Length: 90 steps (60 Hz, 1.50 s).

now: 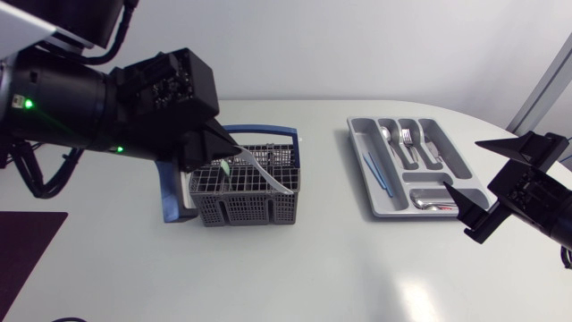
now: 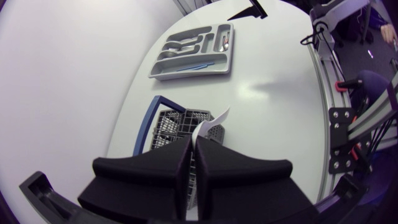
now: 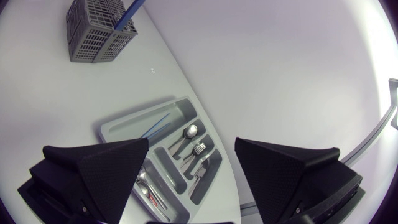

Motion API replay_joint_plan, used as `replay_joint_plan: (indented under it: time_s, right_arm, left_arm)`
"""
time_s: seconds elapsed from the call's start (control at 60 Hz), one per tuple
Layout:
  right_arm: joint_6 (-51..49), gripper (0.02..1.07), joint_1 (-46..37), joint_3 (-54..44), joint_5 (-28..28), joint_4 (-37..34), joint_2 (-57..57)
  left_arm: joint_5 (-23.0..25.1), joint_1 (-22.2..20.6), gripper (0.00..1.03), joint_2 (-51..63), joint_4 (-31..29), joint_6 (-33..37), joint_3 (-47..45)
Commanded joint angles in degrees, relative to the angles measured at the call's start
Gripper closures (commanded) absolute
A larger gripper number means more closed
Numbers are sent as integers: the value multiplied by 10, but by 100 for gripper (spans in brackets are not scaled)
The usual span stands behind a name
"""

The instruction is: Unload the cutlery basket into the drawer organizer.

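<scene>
The grey cutlery basket (image 1: 268,213) with a blue handle (image 1: 168,192) stands left of centre. My left gripper (image 1: 231,157) hangs just over it, shut on a pale flat utensil (image 1: 268,179) that slants out above the basket's right side. In the left wrist view that utensil (image 2: 214,121) sticks out ahead of the closed fingers (image 2: 236,171), over the basket (image 2: 171,121). The grey drawer organizer (image 1: 368,192) lies to the right, holding spoons, forks and a blue-handled piece (image 1: 375,172). My right gripper (image 1: 462,165) hovers open at its right end, above the organizer (image 3: 112,127).
The organizer (image 2: 186,74) lies beyond the basket in the left wrist view; in the right wrist view the basket (image 3: 93,37) stands far ahead. Bare white tabletop (image 1: 331,259) separates them and fills the front. The table's curved edge runs behind the organizer.
</scene>
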Motion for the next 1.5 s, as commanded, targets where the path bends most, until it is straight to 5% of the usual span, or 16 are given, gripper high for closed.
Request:
replay_joint_plan:
  time_s: [0.0,0.383,0.55,0.917,1.183,1.483]
  right_arm:
    - [36,7,21,-14,5,-24,-34]
    - [149,8,177,-18,87,-88,-108]
    - [184,13,291,-20,181,-81,-115]
    - [214,23,428,-53,317,78,-28]
    - [208,49,445,-55,344,193,66]
    - [205,73,445,-55,344,242,129]
  left_arm:
    - [2,-14,100,27,14,-85,23]
    - [2,-55,100,194,101,-252,82]
    - [5,-67,100,260,99,-326,138]
    - [40,-84,100,334,82,-411,225]
    - [76,-79,100,368,44,-438,269]
    - [87,-75,100,382,36,-449,288]
